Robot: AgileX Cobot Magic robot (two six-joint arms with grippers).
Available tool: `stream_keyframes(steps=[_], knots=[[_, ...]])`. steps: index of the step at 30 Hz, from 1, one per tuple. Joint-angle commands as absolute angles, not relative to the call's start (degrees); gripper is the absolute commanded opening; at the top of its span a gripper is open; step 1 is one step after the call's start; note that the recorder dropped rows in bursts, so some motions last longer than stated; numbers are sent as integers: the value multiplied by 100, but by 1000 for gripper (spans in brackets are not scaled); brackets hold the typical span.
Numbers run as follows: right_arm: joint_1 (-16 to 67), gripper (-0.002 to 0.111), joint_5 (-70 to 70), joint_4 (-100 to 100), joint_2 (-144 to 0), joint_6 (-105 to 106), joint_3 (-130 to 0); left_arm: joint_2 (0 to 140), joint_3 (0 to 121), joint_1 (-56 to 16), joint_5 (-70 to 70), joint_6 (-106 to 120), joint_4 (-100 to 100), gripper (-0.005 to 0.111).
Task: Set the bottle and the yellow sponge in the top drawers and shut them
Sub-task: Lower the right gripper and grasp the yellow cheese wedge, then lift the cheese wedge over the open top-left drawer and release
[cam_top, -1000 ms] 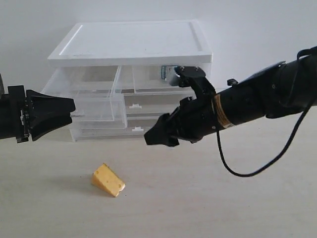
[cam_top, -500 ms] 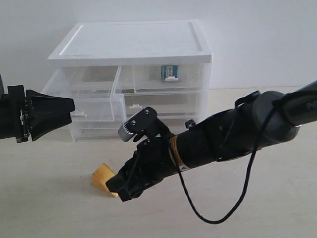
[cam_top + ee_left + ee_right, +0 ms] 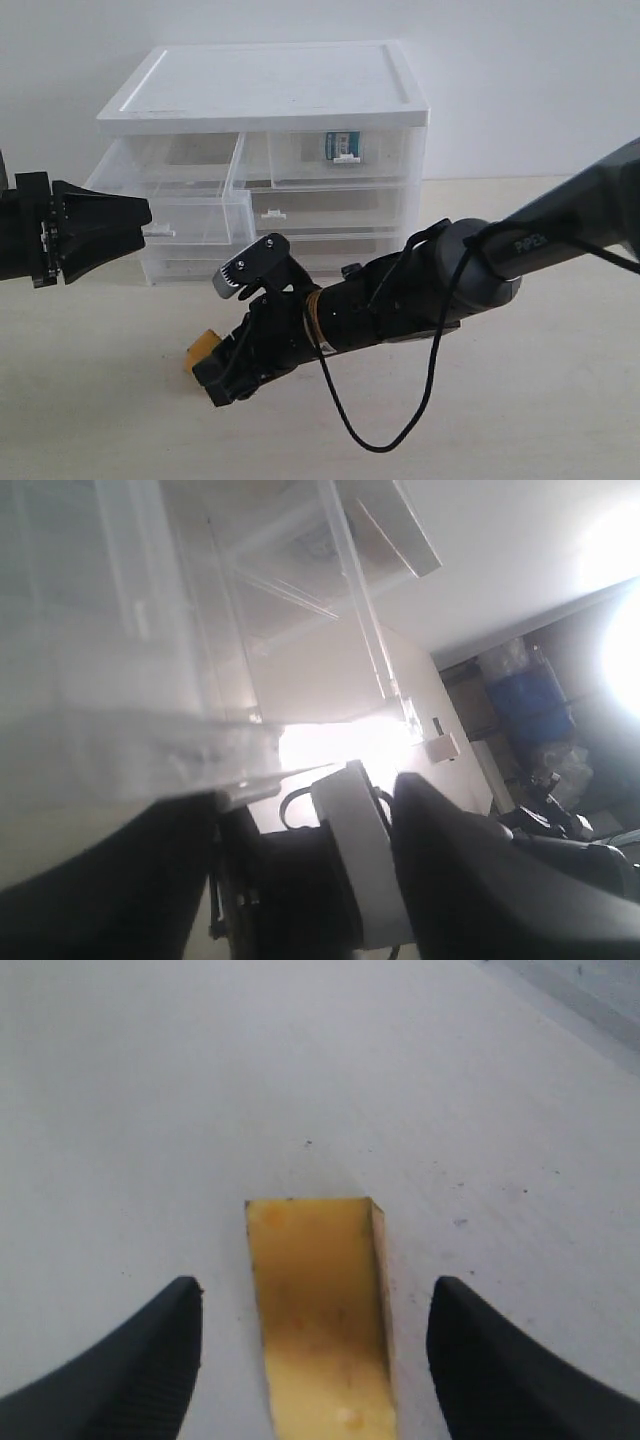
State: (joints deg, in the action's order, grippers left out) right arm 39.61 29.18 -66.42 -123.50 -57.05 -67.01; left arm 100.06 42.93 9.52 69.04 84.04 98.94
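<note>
The yellow sponge lies on the table in front of the cabinet. My right gripper is down at it, open, one finger on each side of the wedge with gaps to both. In the shut top right drawer stands the bottle. The top left drawer is pulled out and holds nothing that I can see. Just left of that drawer's handle my left gripper hovers open, holding nothing. The left wrist view shows the drawer's clear wall close up.
Two full-width drawers sit shut below the top pair. The right arm stretches low across the table in front of the cabinet, its black cable looping onto the tabletop. A white wall stands behind.
The right arm has dropped from in front of the top right drawer down and left to the sponge, uncovering the bottle inside that drawer. The left arm has not moved.
</note>
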Motion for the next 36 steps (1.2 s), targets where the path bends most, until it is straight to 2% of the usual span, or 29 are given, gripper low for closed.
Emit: stream_keyframes(steps=[1,10,12,18,24,31,36], knots=[[4075,59,2981,-6633,-12495,-5696,-6855,9928,4318,972,6996,8447,9995,51],[4182,58,2697,-6634,-12651,-5886,-7045,9928,4318,972,6996,8447,9995,51],[4182,49,2623,-6633,-12651,-5978,-7057,9928,4318,972,6996,8447,9995,51],[4182,1,2260,-6700,-12651,-6319,-7090,9928,4318,972,6996,8447,9995,51],[4182,0,2310,-7837,-12504,-7534,-7090,9928,4318,972,6996,8447,9995,51],[4182,0,3270,-9556,-12112,-9068,-7068,9928,4318,972,6996,8447,9995,51],[4182,0,3582,-9995,-11586,-9602,-6868,9928,4318,972,6996,8447,9995,51]])
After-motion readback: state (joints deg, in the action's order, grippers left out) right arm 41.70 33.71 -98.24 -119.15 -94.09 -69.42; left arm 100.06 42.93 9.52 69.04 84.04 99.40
